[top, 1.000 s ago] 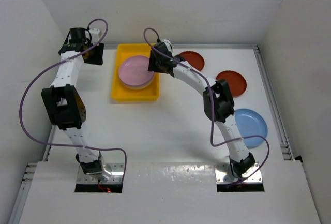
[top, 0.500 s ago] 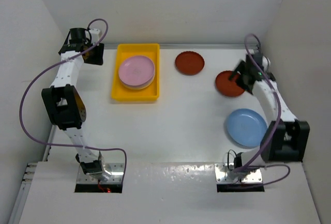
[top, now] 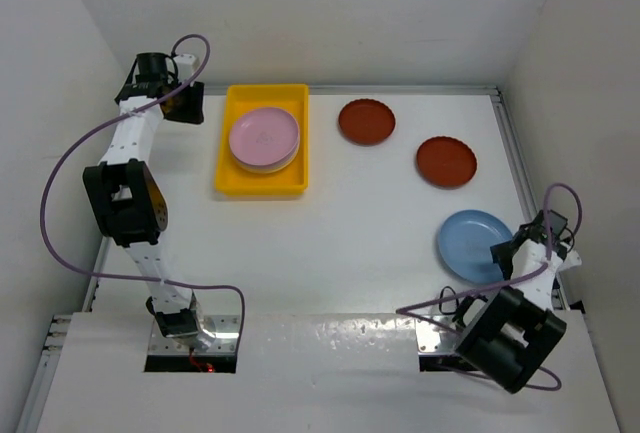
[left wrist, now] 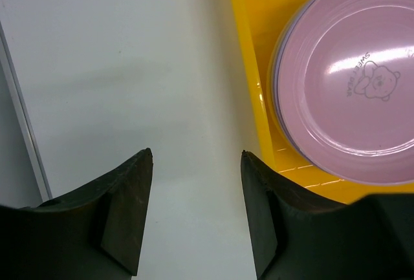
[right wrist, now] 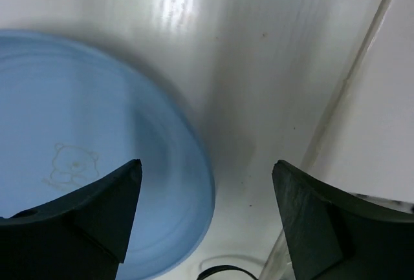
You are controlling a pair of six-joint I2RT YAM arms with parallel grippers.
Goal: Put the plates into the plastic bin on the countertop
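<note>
Yellow plastic bin [top: 261, 183] holds plate stack [top: 264, 140], pink on top.

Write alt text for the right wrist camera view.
The open right gripper hovers over the rim of a blue plate printed with a small bear outline, which lies on the white countertop. A metal rail runs along the counter's edge at the frame's right.
</note>
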